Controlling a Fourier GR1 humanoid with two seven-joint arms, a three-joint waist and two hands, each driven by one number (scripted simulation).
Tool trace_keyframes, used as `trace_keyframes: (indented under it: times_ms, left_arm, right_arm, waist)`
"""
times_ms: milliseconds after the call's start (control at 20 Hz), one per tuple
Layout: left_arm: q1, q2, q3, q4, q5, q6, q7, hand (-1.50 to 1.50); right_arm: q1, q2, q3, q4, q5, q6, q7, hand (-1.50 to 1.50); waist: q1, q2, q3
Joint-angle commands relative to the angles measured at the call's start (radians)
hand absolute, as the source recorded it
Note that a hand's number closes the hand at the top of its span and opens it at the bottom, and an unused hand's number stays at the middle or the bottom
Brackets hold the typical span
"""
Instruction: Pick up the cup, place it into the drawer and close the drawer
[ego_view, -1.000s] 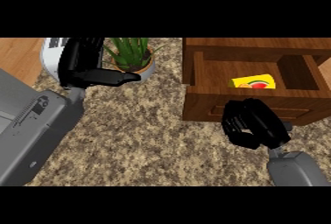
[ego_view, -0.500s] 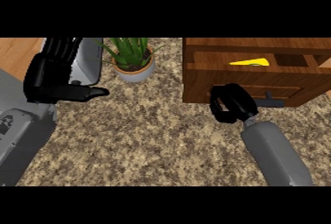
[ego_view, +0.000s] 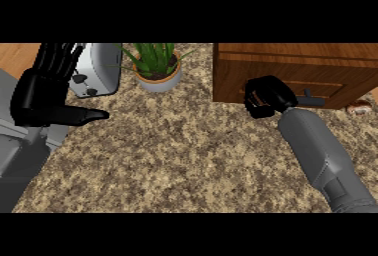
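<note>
Right black hand (ego_view: 267, 96), fingers curled, empty, against closed wooden drawer (ego_view: 310, 87) front at 3 o'clock; cup hidden. Left hand (ego_view: 48, 92) open.

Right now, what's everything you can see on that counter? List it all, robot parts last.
Drawer unit: one, brown wood, upper right, drawer front flush, dark handle showing.
Plant: one, green leaves in a grey pot, top centre.
Toaster: one, silver-grey, upper left, partly behind the left hand.
Small object: one, brownish, right edge beside the unit; cannot tell what it is.
Counter: one, speckled brown stone.
Cup: none in view.
Left hand: black, open, fingers up, at left.
Right hand: black, fingers curled, against the drawer front beside the handle.
Forearms: two, grey, from the lower edge.
</note>
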Motion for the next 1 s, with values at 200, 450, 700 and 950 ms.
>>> trace_keyframes:
  times_ms: [200, 450, 700, 950]
  left_arm:
    - [0.019, -0.046, -0.022, -0.016, -0.016, -0.019, -0.015, -1.5]
    - [0.031, -0.02, -0.009, -0.019, 0.004, -0.079, -0.013, -1.5]
    - [0.031, -0.042, -0.013, 0.007, -0.002, -0.088, -0.031, -1.5]
    - [0.032, -0.066, -0.026, 0.019, -0.013, -0.096, -0.051, -1.5]
  right_arm:
    - [-0.136, -0.067, -0.081, 0.212, -0.028, 0.023, -0.012, 1.5]
    - [-0.164, -0.129, -0.121, 0.222, -0.067, 0.075, -0.029, 1.5]
    - [-0.167, -0.143, -0.152, 0.213, -0.101, 0.076, -0.079, 1.5]
    - [-0.169, -0.122, -0.158, 0.215, -0.106, 0.061, -0.082, 1.5]
  waist:
    - [0.024, 0.027, 0.004]
    - [0.053, 0.034, 0.005]
    - [0.047, 0.041, 0.005]
    - [0.055, 0.048, 0.005]
